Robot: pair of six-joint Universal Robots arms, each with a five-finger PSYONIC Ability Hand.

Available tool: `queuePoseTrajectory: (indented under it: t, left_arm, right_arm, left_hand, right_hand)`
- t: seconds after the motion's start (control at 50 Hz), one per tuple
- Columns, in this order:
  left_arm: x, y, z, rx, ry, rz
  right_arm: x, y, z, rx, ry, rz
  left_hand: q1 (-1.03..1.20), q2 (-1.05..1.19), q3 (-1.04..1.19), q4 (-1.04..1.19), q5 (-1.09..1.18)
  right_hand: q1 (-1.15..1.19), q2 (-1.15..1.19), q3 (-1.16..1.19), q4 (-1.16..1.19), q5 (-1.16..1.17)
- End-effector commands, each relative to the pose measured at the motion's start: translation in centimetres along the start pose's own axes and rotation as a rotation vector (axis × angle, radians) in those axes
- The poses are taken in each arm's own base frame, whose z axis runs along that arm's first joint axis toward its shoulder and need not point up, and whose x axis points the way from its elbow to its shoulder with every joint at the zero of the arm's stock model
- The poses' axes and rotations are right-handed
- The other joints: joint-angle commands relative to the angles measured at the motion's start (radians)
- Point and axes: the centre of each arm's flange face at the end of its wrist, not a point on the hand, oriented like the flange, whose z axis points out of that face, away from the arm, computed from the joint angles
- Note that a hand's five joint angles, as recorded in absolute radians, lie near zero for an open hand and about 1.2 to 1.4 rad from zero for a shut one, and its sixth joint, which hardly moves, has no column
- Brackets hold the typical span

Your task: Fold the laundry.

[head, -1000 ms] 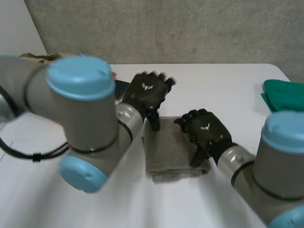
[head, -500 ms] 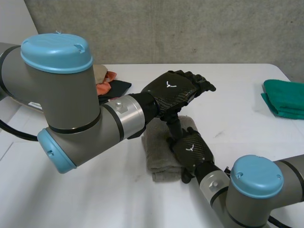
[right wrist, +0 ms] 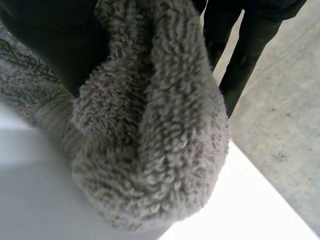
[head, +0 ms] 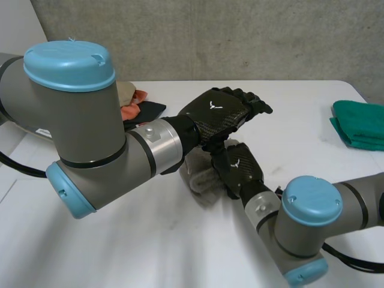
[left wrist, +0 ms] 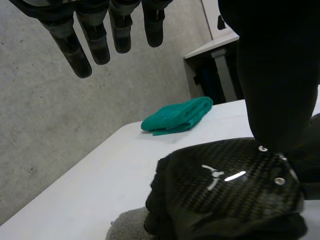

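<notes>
At the counter's [head: 300, 99] middle, the grey towel [head: 201, 179] sits bunched under the right hand [head: 239, 168] — its fingers are curled round a thick fold. The left hand [head: 217, 113] hovers just above, fingers [left wrist: 80, 55] straight, slightly spread, holding nothing. Each hand's back bears a white emblem. A green cloth [head: 359, 123] lies folded well apart — near the counter's right edge.

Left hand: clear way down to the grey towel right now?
Probably not from above. The left hand hangs open right over the right hand, which sits on the grey towel with it bunched in its grip. Only the towel's side edge lies bare, so a sideways approach might work.
</notes>
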Motion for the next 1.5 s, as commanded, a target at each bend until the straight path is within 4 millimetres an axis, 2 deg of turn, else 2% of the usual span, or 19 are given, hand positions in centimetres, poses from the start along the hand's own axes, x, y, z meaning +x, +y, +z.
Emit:
queuePoseTrajectory:
  t: [0.02,0.12,0.18,0.28,0.34,0.44,0.5,0.6,0.68,0.82,1.02,1.04,1.06,1.08,1.18,1.26,1.36,1.4,1.5]
  left_arm:
    - [-0.3,-0.6,-0.2,0.018,-0.009,0.010]
    - [-0.8,-1.0,-0.2,0.030,-0.022,0.015]
    - [-1.3,-1.5,-0.2,0.044,-0.036,0.021]
    - [-1.7,-2.9,-0.8,0.077,-0.051,0.023]
    - [-1.8,-3.2,-1.0,0.084,-0.053,0.016]
    - [-1.7,-3.1,-1.0,0.080,-0.051,0.007]
    - [-1.6,-2.8,-1.0,0.074,-0.047,0.004]
    - [-1.6,-2.1,-0.8,0.056,-0.045,-0.003]
    - [-1.5,-1.6,-0.6,0.044,-0.041,-0.011]
    - [-1.5,-0.9,-0.3,0.025,-0.038,-0.020]
    - [-1.5,-0.9,-0.4,0.027,-0.038,-0.023]
    - [-1.5,-0.9,-0.4,0.027,-0.038,-0.023]
    - [-1.5,-1.0,-0.4,0.028,-0.040,-0.024]
    - [-1.4,-1.0,-0.4,0.028,-0.037,-0.023]
    - [-1.0,-1.3,-0.5,0.036,-0.030,-0.021]
    - [-0.8,-1.7,-0.6,0.045,-0.027,-0.019]
    - [-0.4,-2.7,-1.0,0.068,-0.020,-0.018]
    - [-0.3,-3.0,-1.1,0.076,-0.020,-0.014]
    - [-0.3,-4.4,-1.7,0.110,-0.026,0.003]
  right_arm:
    - [3.2,-2.2,2.7,0.090,0.090,0.001]
    - [10.7,-4.0,5.1,0.177,0.260,-0.002]
    - [13.9,-4.8,6.0,0.222,0.330,-0.015]
    - [23.4,-4.4,7.1,0.320,0.527,-0.033]
    - [28.3,-3.0,7.3,0.379,0.585,-0.051]
    - [33.0,0.9,7.3,0.381,0.585,-0.084]
    - [36.4,6.0,7.1,0.339,0.578,-0.112]
    - [37.9,14.3,6.5,0.251,0.507,-0.100]
    - [37.9,18.5,5.1,0.191,0.471,-0.067]
    - [38.1,21.6,2.3,0.119,0.460,-0.030]
    - [38.4,21.0,0.7,0.108,0.429,-0.022]
    - [38.5,21.0,0.7,0.104,0.434,-0.019]
    - [38.4,21.0,0.6,0.095,0.439,-0.006]
    - [38.3,21.0,0.5,0.090,0.445,0.001]
    - [40.4,18.2,-0.8,0.031,0.577,0.032]
    - [42.7,15.9,-3.5,-0.066,0.676,0.081]
    - [47.1,14.4,-9.9,-0.266,0.879,0.103]
    - [48.1,13.3,-11.3,-0.324,0.939,0.070]
    - [50.6,7.4,-13.0,-0.374,1.086,-0.162]
  left_hand:
    - [0.016,0.002,-0.004,0.006,-0.019]
    - [0.016,0.002,-0.004,0.006,-0.019]
    - [0.016,0.002,-0.004,0.006,-0.019]
    - [0.016,0.002,-0.004,0.006,-0.019]
    - [0.016,0.002,-0.004,0.006,-0.019]
    - [0.016,0.002,-0.004,0.006,-0.019]
    - [0.016,0.002,-0.004,0.006,-0.019]
    - [0.019,0.005,-0.001,0.009,-0.016]
    - [0.019,0.005,-0.001,0.009,-0.016]
    - [0.022,0.008,0.002,0.012,-0.013]
    - [0.022,0.008,0.002,0.012,-0.013]
    - [0.022,0.008,0.002,0.012,-0.013]
    - [0.022,0.008,0.002,0.012,-0.013]
    - [0.022,0.008,0.002,0.012,-0.013]
    - [0.022,0.008,0.002,0.012,-0.013]
    - [0.019,0.005,-0.001,0.009,-0.016]
    - [0.019,0.005,-0.001,0.009,-0.016]
    - [0.016,0.002,-0.004,0.006,-0.019]
    - [0.013,-0.001,-0.007,0.003,-0.021]
  right_hand:
    - [0.356,0.238,0.244,0.233,0.305]
    - [0.356,0.238,0.244,0.233,0.305]
    - [0.356,0.238,0.244,0.233,0.305]
    - [0.356,0.238,0.244,0.233,0.305]
    - [0.356,0.238,0.244,0.233,0.305]
    - [0.356,0.238,0.244,0.233,0.305]
    - [0.356,0.238,0.244,0.233,0.305]
    - [0.356,0.238,0.244,0.233,0.305]
    - [0.356,0.238,0.244,0.233,0.305]
    - [0.356,0.238,0.244,0.233,0.305]
    - [0.308,0.190,0.196,0.185,0.256]
    - [0.075,-0.043,-0.037,-0.048,0.023]
    - [-0.640,-0.758,-0.752,-0.762,-0.691]
    - [-0.866,-0.984,-0.978,-0.988,-0.917]
    - [-0.866,-0.984,-0.978,-0.988,-0.917]
    - [-0.866,-0.984,-0.978,-0.988,-0.917]
    - [-0.866,-0.984,-0.978,-0.988,-0.917]
    - [-0.866,-0.984,-0.978,-0.988,-0.917]
    - [-0.866,-0.984,-0.978,-0.988,-0.917]
